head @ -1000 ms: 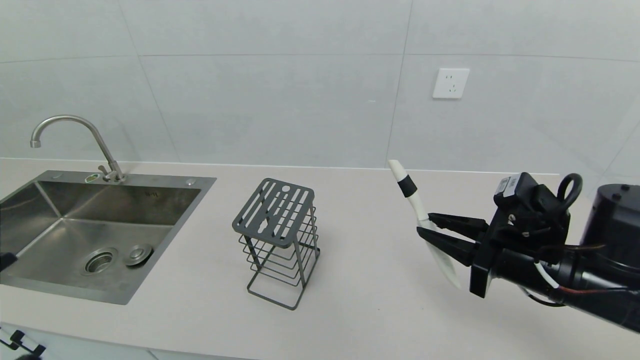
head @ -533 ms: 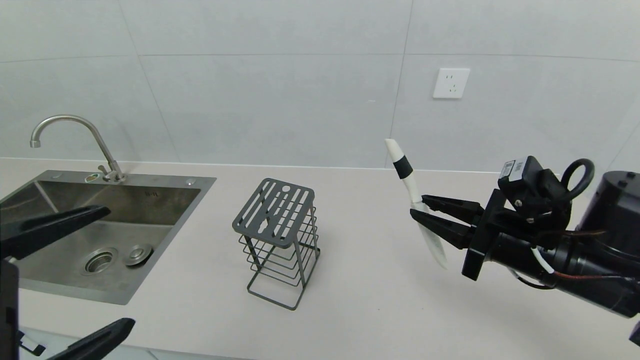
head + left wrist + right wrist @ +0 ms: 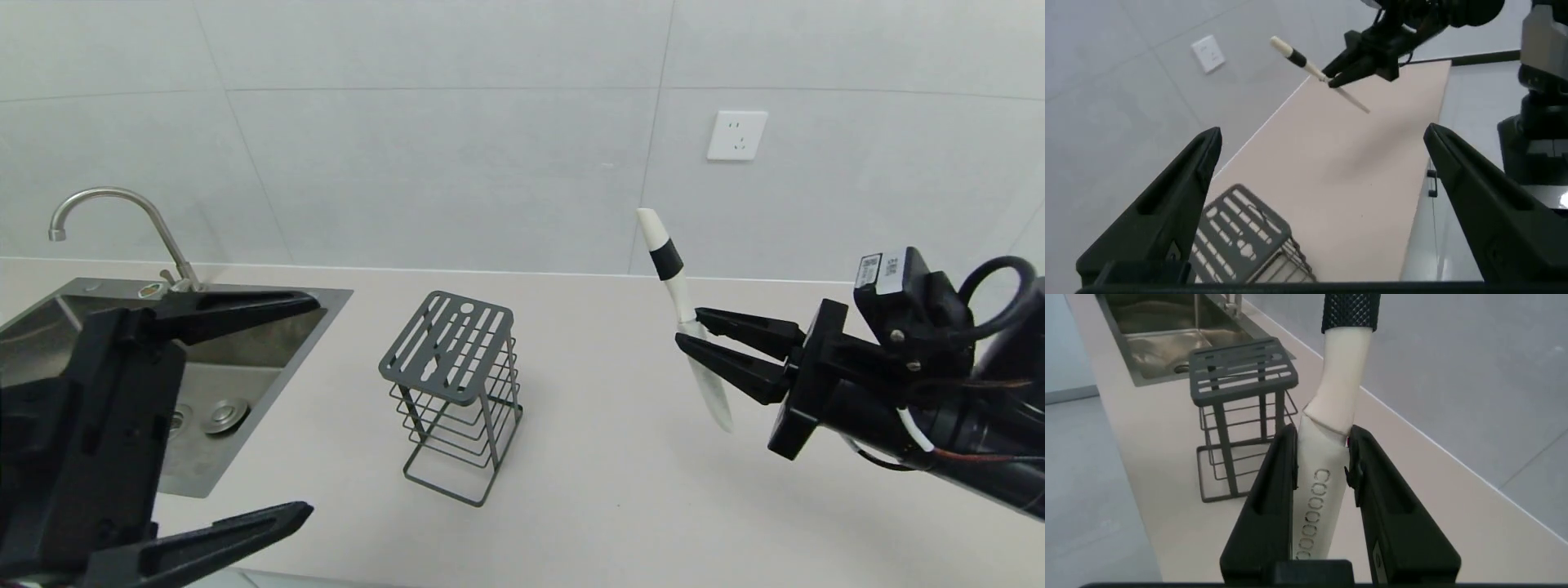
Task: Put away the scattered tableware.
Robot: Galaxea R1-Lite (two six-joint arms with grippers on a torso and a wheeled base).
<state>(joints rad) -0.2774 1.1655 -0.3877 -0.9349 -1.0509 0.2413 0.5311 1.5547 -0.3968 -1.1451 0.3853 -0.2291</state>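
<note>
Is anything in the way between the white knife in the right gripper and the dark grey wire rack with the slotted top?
Nothing visible does. Only bare countertop lies between the white knife, clamped in the right gripper, and the dark grey wire rack. The open left gripper is on the rack's other side.

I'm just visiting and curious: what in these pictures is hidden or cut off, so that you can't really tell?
- Head view: the left gripper blocks much of the sink basin.
- Head view: the right gripper covers the middle of the knife.
- Right wrist view: the knife's handle end is cut off by the picture edge, and its tip sits behind the gripper.
- Left wrist view: the lower part of the rack is cut off by the picture edge.
</note>
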